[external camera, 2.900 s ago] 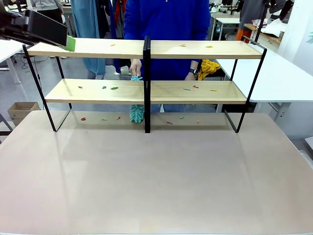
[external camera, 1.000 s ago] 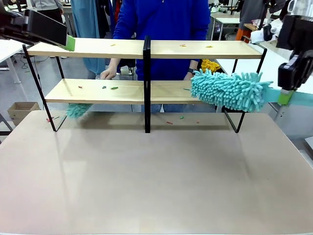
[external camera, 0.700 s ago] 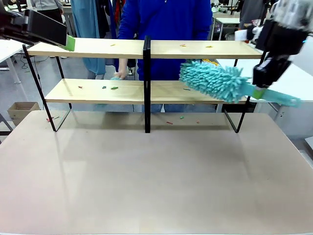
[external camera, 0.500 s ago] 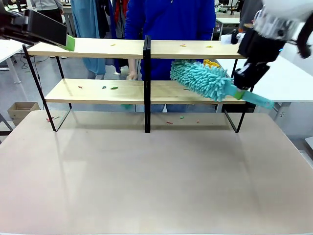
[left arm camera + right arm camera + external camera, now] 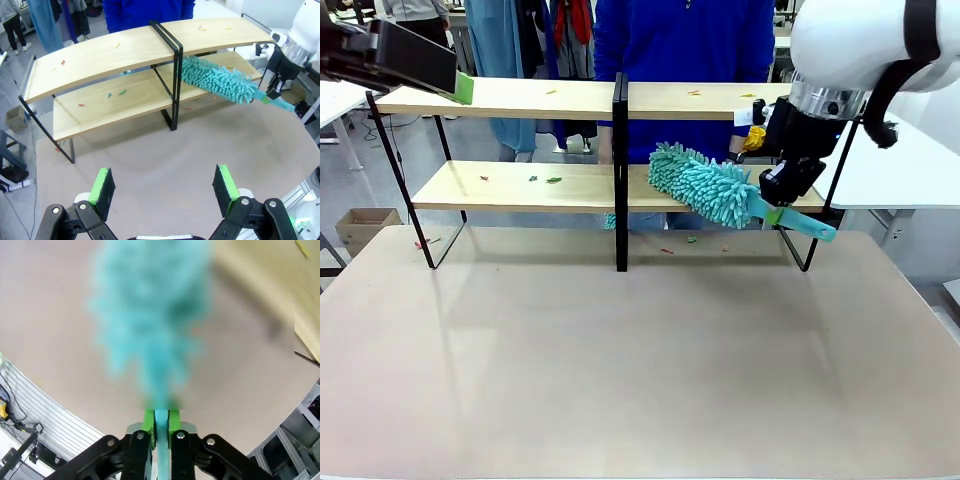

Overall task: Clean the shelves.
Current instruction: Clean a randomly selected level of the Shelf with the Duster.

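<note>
The shelves [image 5: 520,187] stand across the far side of the beige table, two light-wood boards on a black frame. My right gripper [image 5: 775,205] is shut on the flat handle of a fluffy teal duster [image 5: 705,185]. The duster's head lies on the lower board, right of the central post [image 5: 620,170]. In the right wrist view, my right gripper [image 5: 160,420] pinches the handle, with the duster [image 5: 150,315] blurred ahead. My left gripper [image 5: 463,90] hovers by the upper board's left end. In the left wrist view, my left gripper [image 5: 164,187] is open and high above the table, facing the shelves [image 5: 100,57] and duster [image 5: 220,82].
Small coloured scraps [image 5: 545,180] dot both boards and the tabletop under the rack [image 5: 692,238]. A person in blue [image 5: 680,40] stands behind the shelves, and a teal tuft [image 5: 610,221] shows below the lower board by the post. A white table [image 5: 900,160] is on the right.
My right arm has swung the duster left and down, from in front of the rack's right half onto the lower board near the post. The teal tuft behind the rack moved from left to centre. The left arm is still.
</note>
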Controlling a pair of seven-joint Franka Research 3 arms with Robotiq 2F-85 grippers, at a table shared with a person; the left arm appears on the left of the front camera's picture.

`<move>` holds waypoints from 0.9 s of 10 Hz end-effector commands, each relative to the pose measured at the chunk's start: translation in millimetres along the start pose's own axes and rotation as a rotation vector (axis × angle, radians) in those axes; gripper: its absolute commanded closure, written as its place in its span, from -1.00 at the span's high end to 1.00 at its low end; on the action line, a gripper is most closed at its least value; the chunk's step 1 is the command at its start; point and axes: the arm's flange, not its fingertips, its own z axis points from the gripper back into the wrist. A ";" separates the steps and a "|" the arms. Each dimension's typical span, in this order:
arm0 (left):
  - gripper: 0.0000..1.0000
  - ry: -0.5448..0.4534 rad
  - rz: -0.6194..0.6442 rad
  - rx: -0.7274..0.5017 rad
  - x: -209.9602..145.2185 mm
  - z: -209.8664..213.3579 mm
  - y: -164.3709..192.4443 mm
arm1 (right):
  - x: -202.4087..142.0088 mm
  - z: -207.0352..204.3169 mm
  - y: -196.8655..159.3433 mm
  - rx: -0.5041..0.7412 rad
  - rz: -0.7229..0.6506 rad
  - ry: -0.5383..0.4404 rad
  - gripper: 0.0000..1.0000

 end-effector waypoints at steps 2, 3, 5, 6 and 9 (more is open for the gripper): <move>1.00 0.001 -0.012 0.002 -0.5 0.1 1.5 | -17.6 8.3 0.2 -0.089 -0.211 0.089 -0.75; 1.00 0.001 -0.012 0.002 -0.5 0.1 1.5 | -27.7 9.7 -5.0 -0.094 -0.302 0.146 -0.75; 1.00 0.001 -0.012 0.002 -0.5 0.1 1.5 | -53.3 22.7 -24.0 -0.376 -0.689 0.287 -0.75; 1.00 0.001 -0.012 0.002 -0.5 0.1 1.5 | -60.3 23.0 -29.5 -0.360 -0.729 0.397 -0.75; 1.00 0.001 -0.012 0.002 -0.5 0.1 1.5 | -57.8 29.5 -24.0 -0.386 -0.641 0.240 -0.75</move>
